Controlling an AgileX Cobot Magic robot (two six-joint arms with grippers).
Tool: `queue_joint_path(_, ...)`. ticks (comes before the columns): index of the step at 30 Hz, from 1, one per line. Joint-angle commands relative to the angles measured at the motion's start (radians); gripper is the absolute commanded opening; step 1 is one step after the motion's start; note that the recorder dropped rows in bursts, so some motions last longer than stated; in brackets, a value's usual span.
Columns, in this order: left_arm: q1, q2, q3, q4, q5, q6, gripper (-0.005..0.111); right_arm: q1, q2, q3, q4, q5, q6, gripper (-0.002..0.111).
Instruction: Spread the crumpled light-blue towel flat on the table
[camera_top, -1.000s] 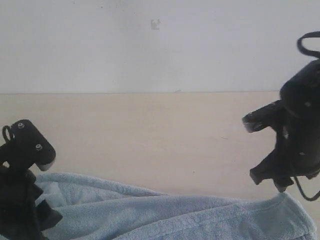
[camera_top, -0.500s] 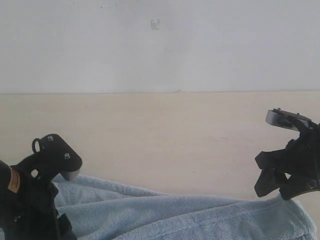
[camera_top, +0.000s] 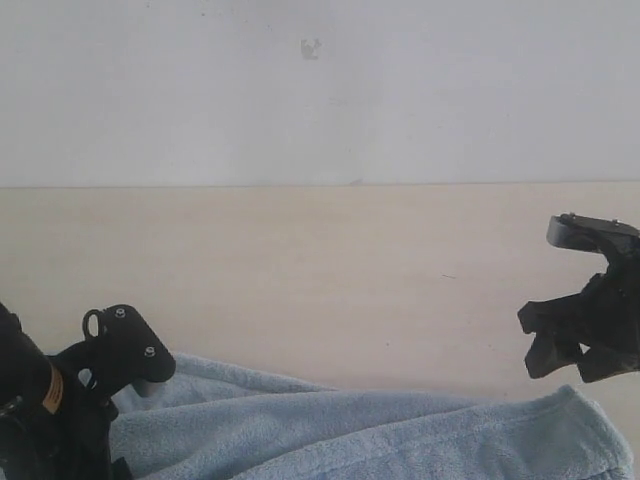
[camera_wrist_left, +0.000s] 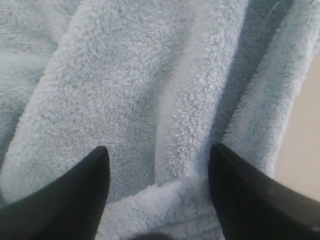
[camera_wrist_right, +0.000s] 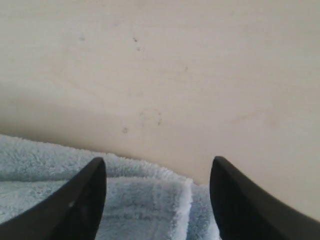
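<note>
Beige matte table (camera_top: 320, 280) fills the middle band of my exterior view. On it I see one light-blue towel (camera_top: 400, 435), rumpled in folds along the bottom edge.

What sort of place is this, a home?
Probably a robot test bench, not a home: a bare beige table, a blank white wall, and the left gripper and right gripper by one towel.
</note>
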Motion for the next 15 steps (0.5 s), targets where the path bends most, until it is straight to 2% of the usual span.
queue_joint_path(1,-0.005,0.004,0.004,0.042,0.003,-0.033,0.055,-0.004,0.018,0.005,-0.019,-0.005,0.04,0.058)
queue_joint_path(4,-0.005,0.004,0.004,0.044,0.02,-0.045,0.043,-0.001,0.022,0.005,0.024,0.02,0.033,0.058)
queue_joint_path(9,-0.005,0.004,-0.005,0.044,0.07,-0.043,0.007,0.033,0.022,0.005,0.04,0.055,0.008,0.057)
queue_joint_path(11,-0.005,0.004,-0.016,0.044,0.072,-0.04,0.004,0.057,0.022,0.005,0.045,0.058,0.002,0.051)
queue_joint_path(15,-0.005,0.004,-0.025,0.041,0.062,-0.04,0.004,0.094,0.022,0.005,0.045,0.035,-0.007,0.03)
